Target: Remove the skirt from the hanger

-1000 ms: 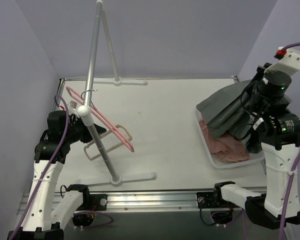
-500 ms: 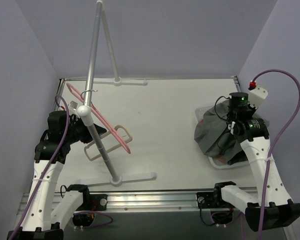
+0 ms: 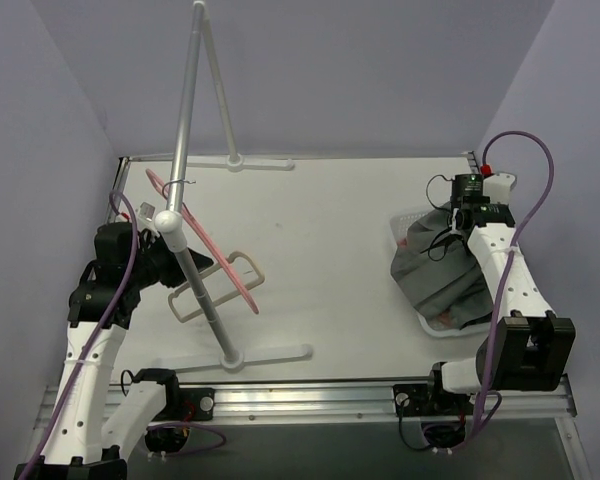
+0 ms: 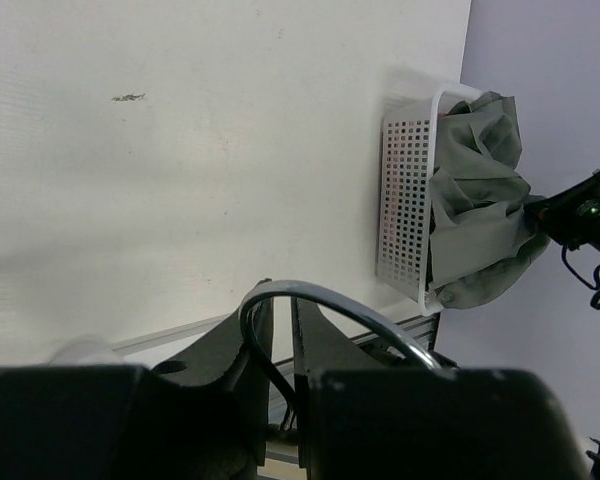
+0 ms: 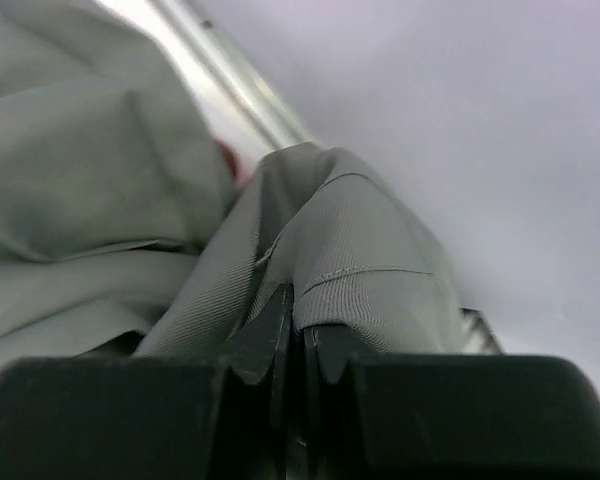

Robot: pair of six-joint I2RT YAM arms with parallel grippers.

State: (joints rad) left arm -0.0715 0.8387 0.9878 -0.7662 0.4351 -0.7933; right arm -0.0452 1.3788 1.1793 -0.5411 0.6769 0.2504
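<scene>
The grey skirt (image 3: 442, 276) lies bunched in the white basket (image 3: 421, 318) at the right, with one fold draped over the near rim. My right gripper (image 3: 448, 230) is shut on a fold of this skirt (image 5: 370, 250), its jaws (image 5: 298, 300) pressed together on the cloth. The bare pink hanger (image 3: 205, 240) hangs from the rack's rail. Beside the rail, my left gripper (image 3: 192, 263) is nearly shut, and a grey metal hanger hook (image 4: 330, 298) arcs over its fingertips (image 4: 280, 305). Which hanger that hook belongs to I cannot tell.
A beige hanger (image 3: 223, 284) lies under the pink one. The silver clothes rack (image 3: 185, 120) slants across the left side, and its foot (image 3: 270, 353) sits near the front. Pink cloth (image 3: 446, 322) lies under the skirt in the basket. Walls close in on both sides.
My right arm has come down from high above the basket, lowering the skirt into it. The pink hanger has swung slightly. The left arm has stayed put.
</scene>
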